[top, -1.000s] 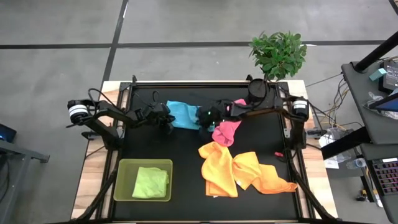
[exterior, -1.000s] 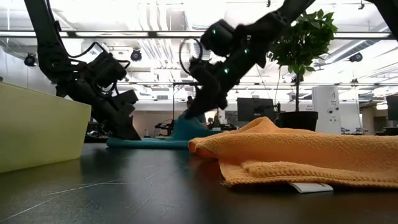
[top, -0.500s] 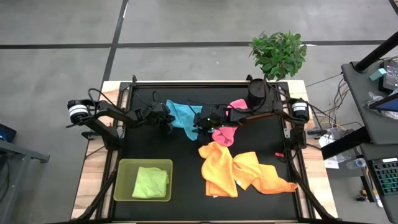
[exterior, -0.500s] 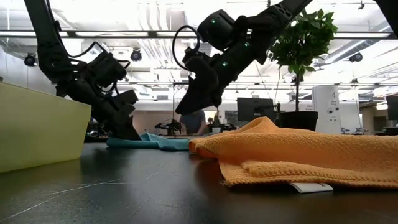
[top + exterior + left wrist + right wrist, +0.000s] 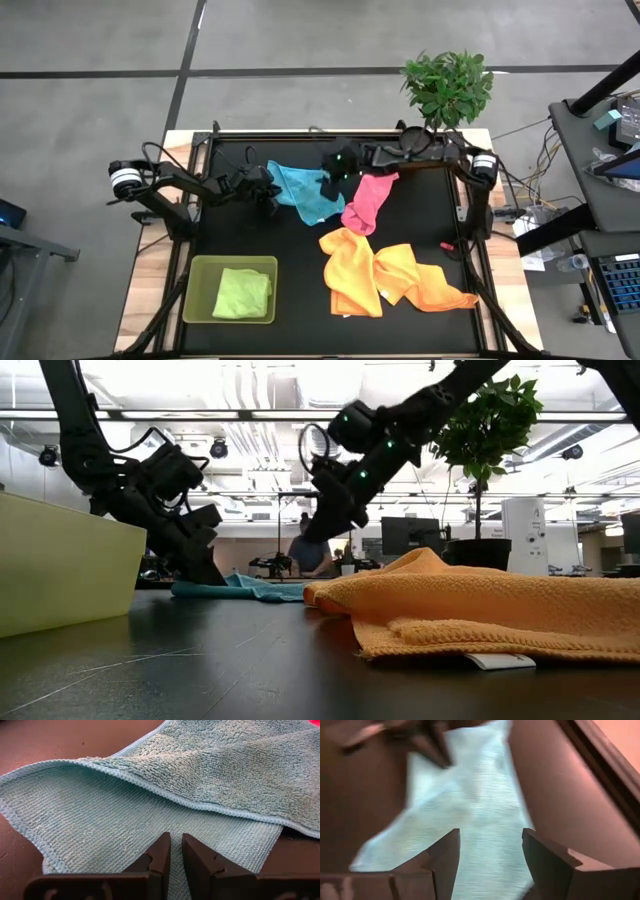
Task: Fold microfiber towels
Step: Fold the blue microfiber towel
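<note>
Tabletop (image 5: 260, 235): black surface in a pale wooden frame, carrying all items listed.

Orange towel (image 5: 425, 280): largest cloth, crumpled at the front right of the tabletop, lying against the second orange towel; in the low view it filled the right foreground (image 5: 480, 610), a white tag at its edge.

Second orange towel (image 5: 350, 265): crumpled, just left of the first one, touching it.

Tray (image 5: 230, 290): translucent lime-green, rectangular, at the front left; held a folded lime green towel (image 5: 242, 293).

Light blue towel (image 5: 305, 192): at the rear centre, lying flat on the tabletop between the two hands, one part folded over itself; in the left wrist view (image 5: 150, 810) a doubled layer lay across the single layer.

Pink towel (image 5: 366, 200): rumpled strip just right of the blue one, its lower end near the second orange towel.

Potted plant (image 5: 448, 88): green, beyond the rear right corner.

Left hand (image 5: 268, 196): at the blue towel's left edge, low on the tabletop; fingers (image 5: 162, 855) nearly together, tips resting on the cloth. Whether they pinched it could not be told.

Right hand (image 5: 335, 180): above the blue towel's right edge, lifted clear of the surface in the low view (image 5: 325, 525); fingers (image 5: 445, 855) spread apart, released, nothing between them.
</note>
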